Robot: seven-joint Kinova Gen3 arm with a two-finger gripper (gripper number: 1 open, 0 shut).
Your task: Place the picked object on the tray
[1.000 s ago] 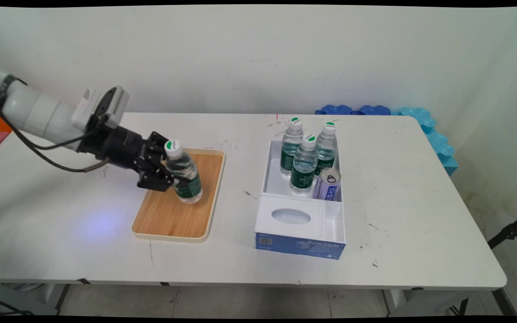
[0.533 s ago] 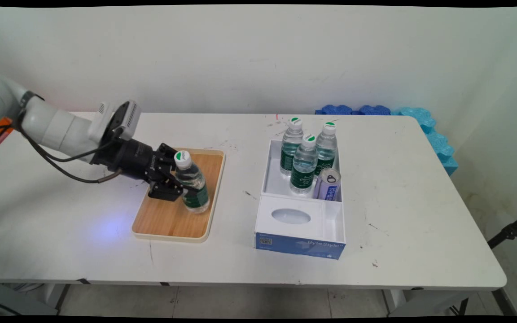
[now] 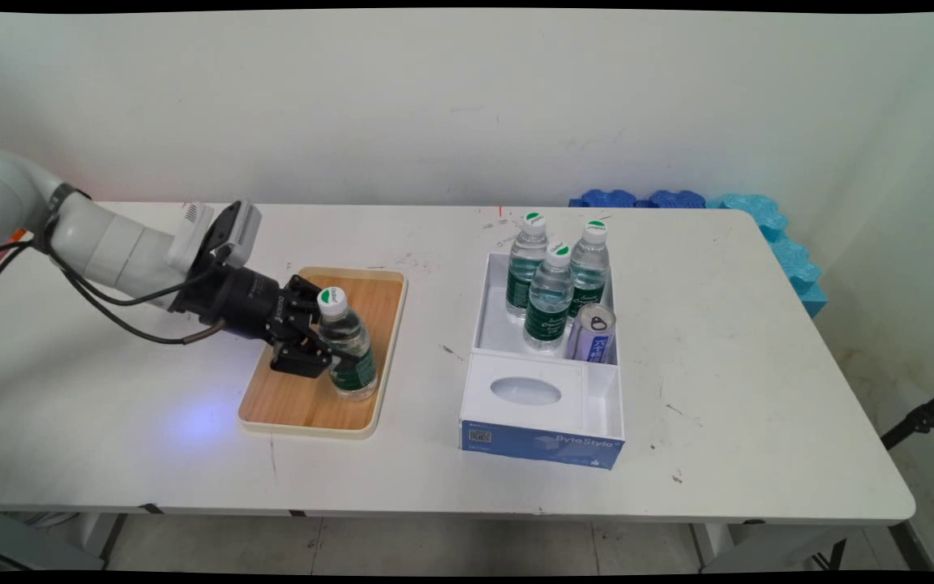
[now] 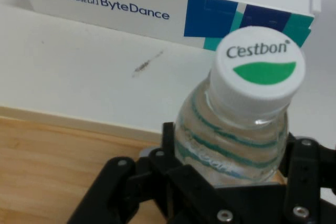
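Observation:
A clear water bottle (image 3: 345,349) with a green label and a white cap is held by my gripper (image 3: 329,355), which is shut on its body from the left. The bottle leans slightly and sits at the near right part of the wooden tray (image 3: 378,296); whether its base touches the tray I cannot tell. In the hand view the bottle (image 4: 236,135) fills the middle, its Cestbon cap toward the camera, between my gripper (image 4: 231,182) linkage, with the tray (image 4: 47,156) at lower left.
A white and blue box (image 3: 548,442) stands right of the tray, holding three upright water bottles (image 3: 552,296) and a leaning can (image 3: 593,332). Its side (image 4: 131,6) shows in the hand view. Blue foam pieces (image 3: 767,227) lie at the table's far right corner.
The arm has moved right and down toward the near side, carrying the bottle lower over the tray's near right part. The bottle is less tilted.

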